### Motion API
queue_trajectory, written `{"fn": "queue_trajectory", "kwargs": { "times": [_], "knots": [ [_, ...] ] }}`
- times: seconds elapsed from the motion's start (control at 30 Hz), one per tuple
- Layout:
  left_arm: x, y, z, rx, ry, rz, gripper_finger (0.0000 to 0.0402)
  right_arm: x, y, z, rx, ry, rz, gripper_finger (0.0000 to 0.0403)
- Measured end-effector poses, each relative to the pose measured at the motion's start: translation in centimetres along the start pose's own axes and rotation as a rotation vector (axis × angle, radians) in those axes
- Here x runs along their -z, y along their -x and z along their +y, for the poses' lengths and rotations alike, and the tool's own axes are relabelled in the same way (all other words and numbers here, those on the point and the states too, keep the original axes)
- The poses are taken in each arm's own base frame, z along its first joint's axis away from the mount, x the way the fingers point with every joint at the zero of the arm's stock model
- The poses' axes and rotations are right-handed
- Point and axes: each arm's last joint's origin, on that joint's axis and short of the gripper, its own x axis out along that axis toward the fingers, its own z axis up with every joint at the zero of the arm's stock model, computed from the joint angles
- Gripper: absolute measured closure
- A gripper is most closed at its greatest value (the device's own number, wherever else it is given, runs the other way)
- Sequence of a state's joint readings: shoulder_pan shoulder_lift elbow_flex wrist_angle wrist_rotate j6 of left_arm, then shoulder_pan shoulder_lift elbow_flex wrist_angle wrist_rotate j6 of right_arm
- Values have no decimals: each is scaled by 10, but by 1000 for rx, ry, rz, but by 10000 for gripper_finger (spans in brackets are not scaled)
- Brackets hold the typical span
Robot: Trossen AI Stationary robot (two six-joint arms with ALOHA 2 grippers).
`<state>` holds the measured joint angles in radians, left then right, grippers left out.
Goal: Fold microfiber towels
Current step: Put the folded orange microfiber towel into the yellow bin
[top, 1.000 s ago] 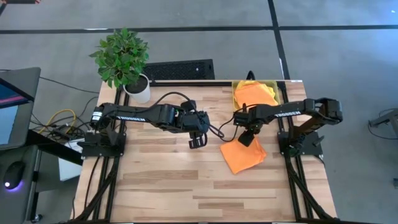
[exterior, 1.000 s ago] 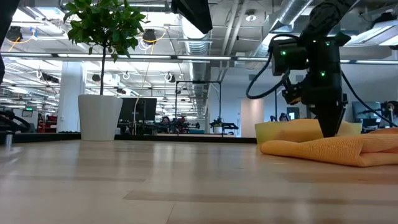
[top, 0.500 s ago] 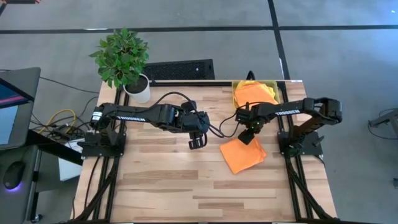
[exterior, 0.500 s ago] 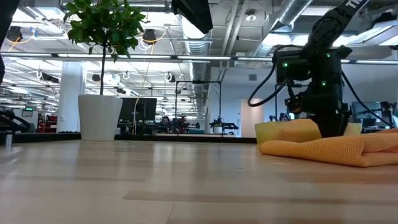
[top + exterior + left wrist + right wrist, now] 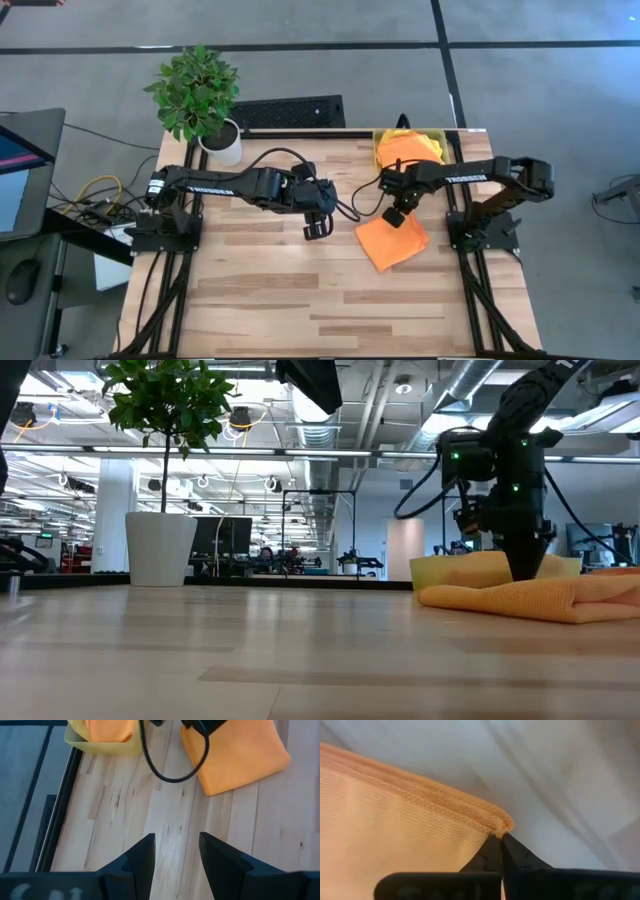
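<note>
Wooden table [image 5: 260, 290] with orange towel [image 5: 392, 243]

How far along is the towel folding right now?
One orange towel lies on the table, apparently folded at least once. The right gripper is shut on its corner. The left gripper hangs open over bare wood. More towels sit in the yellow bin, not yet folded.

Left gripper [image 5: 176, 852] hovering over bare wooden table [image 5: 150, 810], fingers [image 5: 142, 855] parted with nothing between. Ahead and off to one side, folded orange towel [image 5: 245, 755] flat on the boards. Ahead on the other side, yellow bin [image 5: 102, 744] holding orange cloth. Black cable [image 5: 170, 772] looping between.
</note>
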<state>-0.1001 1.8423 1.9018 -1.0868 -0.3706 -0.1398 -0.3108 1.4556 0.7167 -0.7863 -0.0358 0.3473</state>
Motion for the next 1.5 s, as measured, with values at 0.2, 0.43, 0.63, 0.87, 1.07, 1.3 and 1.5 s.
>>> {"fn": "queue_trajectory", "kwargs": {
  "times": [0.2, 0.43, 0.63, 0.87, 1.07, 1.3, 1.5],
  "knots": [
    [0, 0, 0, 0, -4, 1, 255, -7, 28, -10, 33, -35, -66, 395],
    [0, 0, 0, -1, -6, 1, 255, -13, 68, -37, 176, -88, -179, 397],
    [0, 0, 0, -1, -14, 1, 255, -22, 90, -71, 338, -171, -262, 398],
    [0, 0, 0, -2, -14, 1, 255, -34, 115, -108, 490, -275, -371, 399],
    [0, 0, 1, -4, -11, 1, 255, -41, 126, -138, 561, -387, -455, 398],
    [0, -1, 4, -9, 4, 2, 255, -47, 118, -159, 596, -459, -438, 389],
    [-1, -2, 7, -16, 8, 4, 255, -51, 114, -158, 500, -417, -455, 354]
  ]
}}
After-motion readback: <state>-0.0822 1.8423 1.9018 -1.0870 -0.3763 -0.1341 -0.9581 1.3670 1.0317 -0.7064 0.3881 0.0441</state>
